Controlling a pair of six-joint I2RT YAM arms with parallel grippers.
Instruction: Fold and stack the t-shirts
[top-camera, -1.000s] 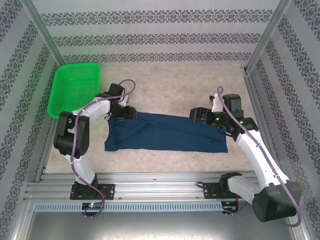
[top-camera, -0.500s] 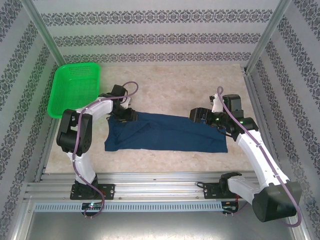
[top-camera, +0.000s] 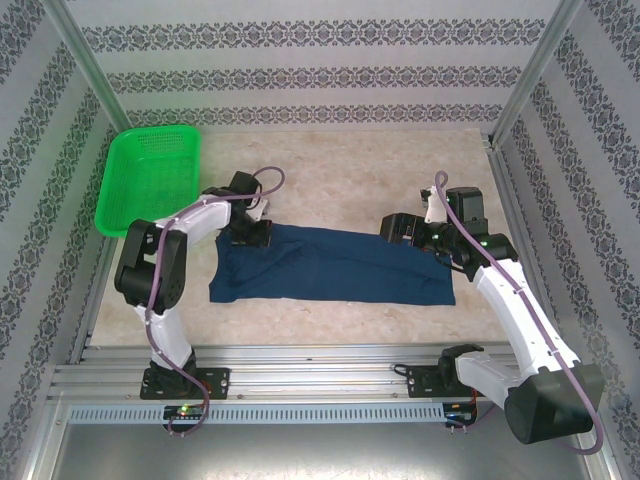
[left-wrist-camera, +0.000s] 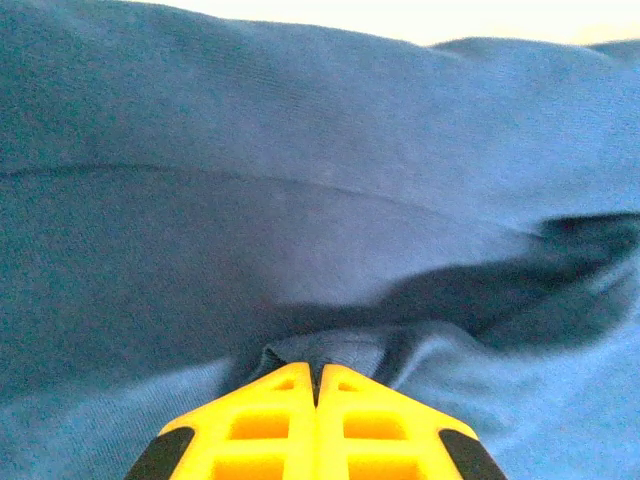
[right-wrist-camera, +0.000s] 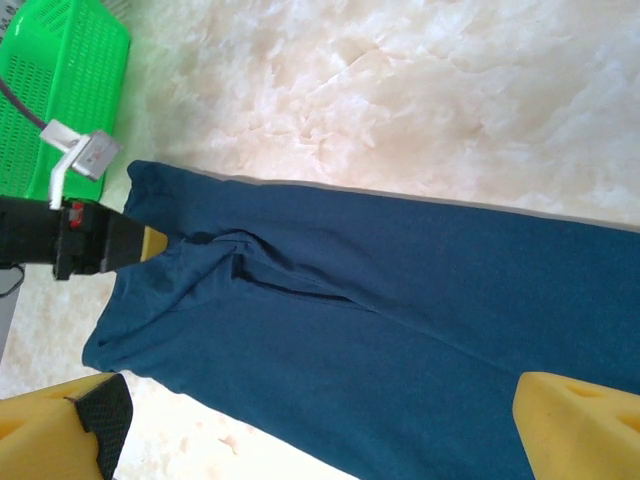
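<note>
Top external view shows the marbled bench (top-camera: 350, 170) carrying the navy t-shirt (top-camera: 335, 265), which lies as a long band across its middle, between the two arms. The green basket (top-camera: 148, 175) at the far left corner holds nothing visible. The step in hand looks like gripping the ends for a fold. The left hand (top-camera: 266, 234) is clenched on a fold of cloth at the shirt's left end. The right hand (top-camera: 392, 232) hangs released, jaws wide, over the right end. It probably needs to pinch there next so both lift together.
</note>
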